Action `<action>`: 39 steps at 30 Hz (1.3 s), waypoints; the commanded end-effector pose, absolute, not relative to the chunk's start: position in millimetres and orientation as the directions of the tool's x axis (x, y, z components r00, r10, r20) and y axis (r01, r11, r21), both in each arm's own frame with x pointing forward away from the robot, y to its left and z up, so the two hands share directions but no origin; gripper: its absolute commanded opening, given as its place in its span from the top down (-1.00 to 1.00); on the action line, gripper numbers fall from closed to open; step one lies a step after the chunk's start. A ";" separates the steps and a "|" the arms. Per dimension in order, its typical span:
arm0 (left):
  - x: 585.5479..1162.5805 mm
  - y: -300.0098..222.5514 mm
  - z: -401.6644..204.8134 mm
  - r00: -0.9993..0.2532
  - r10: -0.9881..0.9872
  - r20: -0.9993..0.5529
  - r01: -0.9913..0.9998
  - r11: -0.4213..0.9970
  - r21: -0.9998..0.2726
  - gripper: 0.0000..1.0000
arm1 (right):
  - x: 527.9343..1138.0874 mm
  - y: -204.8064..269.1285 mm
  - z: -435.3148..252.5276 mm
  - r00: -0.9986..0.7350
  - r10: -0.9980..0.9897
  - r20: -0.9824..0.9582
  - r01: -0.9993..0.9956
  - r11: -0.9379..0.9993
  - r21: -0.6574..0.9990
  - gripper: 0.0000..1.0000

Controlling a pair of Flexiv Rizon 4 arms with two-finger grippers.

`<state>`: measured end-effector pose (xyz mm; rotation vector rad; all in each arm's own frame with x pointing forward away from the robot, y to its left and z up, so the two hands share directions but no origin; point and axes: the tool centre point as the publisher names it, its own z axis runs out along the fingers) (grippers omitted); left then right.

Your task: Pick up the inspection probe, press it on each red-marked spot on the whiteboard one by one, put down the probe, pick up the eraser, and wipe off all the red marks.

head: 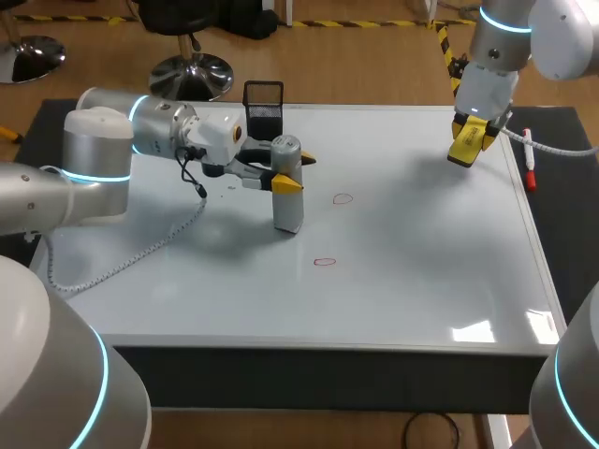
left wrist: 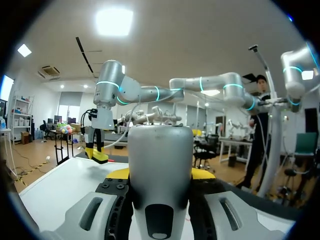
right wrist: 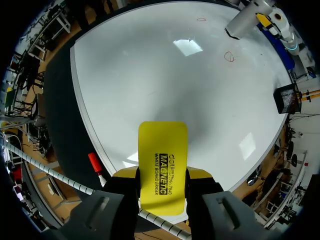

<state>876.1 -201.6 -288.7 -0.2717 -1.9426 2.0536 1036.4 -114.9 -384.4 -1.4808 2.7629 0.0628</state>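
Note:
The grey inspection probe [head: 288, 201] stands upright on the whiteboard [head: 412, 281], its foot touching the surface left of the red marks. My left gripper [head: 292, 171] is shut on its upper part; in the left wrist view the probe [left wrist: 161, 145] fills the gap between the fingers of the left gripper [left wrist: 161, 175]. Two small red rings are drawn on the board, one [head: 343, 198] just right of the probe and one [head: 324, 262] nearer the front. My right gripper [head: 470, 140] hovers over the far right corner, shut on the yellow eraser [right wrist: 162, 150].
A black mesh holder [head: 263, 106] stands at the board's back edge behind the probe. A red-capped marker [head: 530, 166] lies on the dark table right of the board. A white cable [head: 140, 248] trails from my left arm across the board's left part.

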 end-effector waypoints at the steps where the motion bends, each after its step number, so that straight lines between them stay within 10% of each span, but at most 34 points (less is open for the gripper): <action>1: 878.1 -201.6 -293.2 -0.935 0.349 0.066 -0.082 -0.030 -0.996 1.00 | 1037.3 -115.6 -383.7 -0.552 -0.833 -0.021 -0.834 0.551 0.032 1.00; 39: 931.7 -147.1 -234.6 -0.981 0.193 -0.024 0.009 -0.080 -0.997 1.00 | 1037.3 -115.6 -383.7 -0.552 -0.833 -0.021 -0.834 0.551 0.032 1.00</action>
